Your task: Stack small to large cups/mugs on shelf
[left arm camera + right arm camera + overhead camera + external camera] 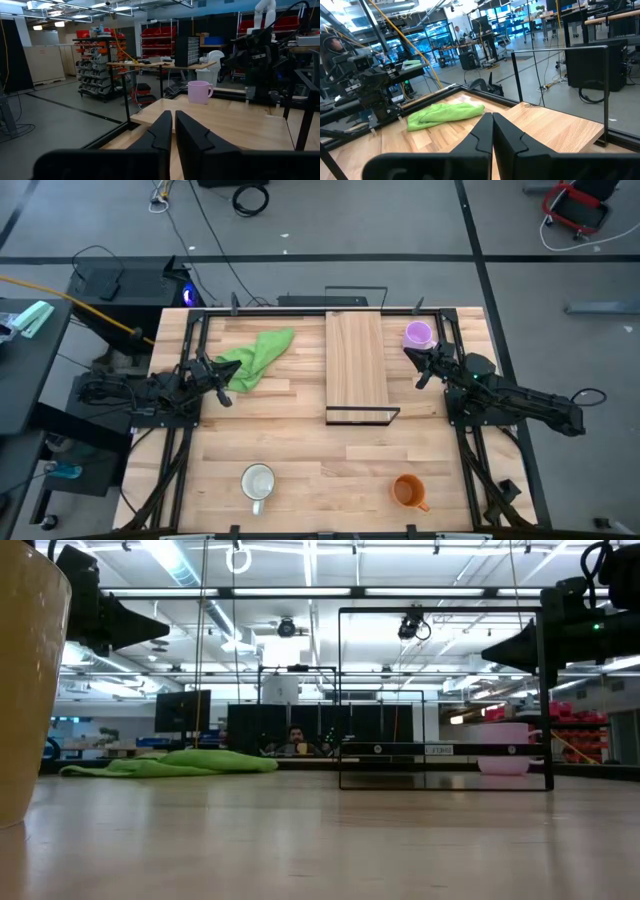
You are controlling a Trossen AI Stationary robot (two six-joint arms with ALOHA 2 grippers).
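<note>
The light purple mug [418, 335] stands upright on the table's far right, beside the shelf [355, 362]; the left wrist view shows the mug [199, 92] too. The white mug [258, 482] stands near the front edge, left of centre. The orange mug [408, 492] stands at the front right. The shelf, a light-wood plank with a thin black frame, lies lengthwise in the table's middle. My left gripper [226, 395] hovers shut at the left side, by the green cloth. My right gripper [415, 370] hovers shut just near of the purple mug.
A crumpled green cloth [256, 357] lies on the table left of the shelf, close to my left gripper. Black frame rails [192, 370] run along both table sides. Bare tabletop [330, 470] stretches between the white and orange mugs.
</note>
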